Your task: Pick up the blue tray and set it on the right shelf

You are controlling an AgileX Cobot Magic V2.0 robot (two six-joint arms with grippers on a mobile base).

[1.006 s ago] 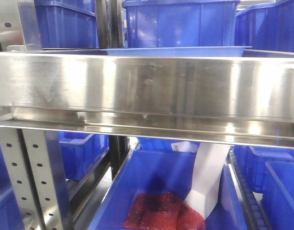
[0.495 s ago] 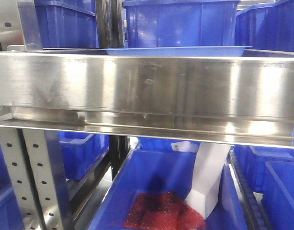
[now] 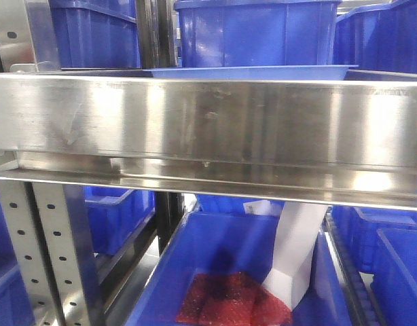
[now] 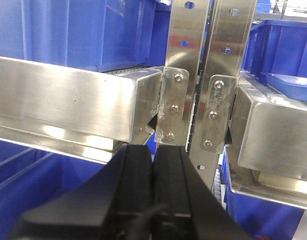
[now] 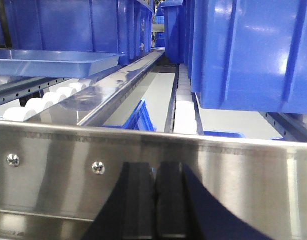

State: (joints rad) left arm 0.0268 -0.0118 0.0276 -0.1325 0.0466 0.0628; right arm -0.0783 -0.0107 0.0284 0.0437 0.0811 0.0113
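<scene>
The blue tray (image 3: 249, 72) lies flat on the right shelf, just behind its broad stainless front rail (image 3: 208, 125); only its rim shows above the rail. It also shows in the left wrist view (image 4: 291, 80) at the right edge and in the right wrist view (image 5: 53, 61) at upper left, resting on white rollers. My left gripper (image 4: 153, 152) is shut and empty, in front of the bolted uprights between two shelf rails. My right gripper (image 5: 155, 172) is shut and empty, close in front of the steel rail (image 5: 233, 175), right of the tray.
Deep dark blue bins (image 3: 256, 32) stand behind the tray and another (image 5: 253, 50) sits on the rollers to its right. Below the shelf a blue bin (image 3: 222, 272) holds red mesh and a curved white strip. Perforated grey uprights (image 3: 45, 251) stand at left.
</scene>
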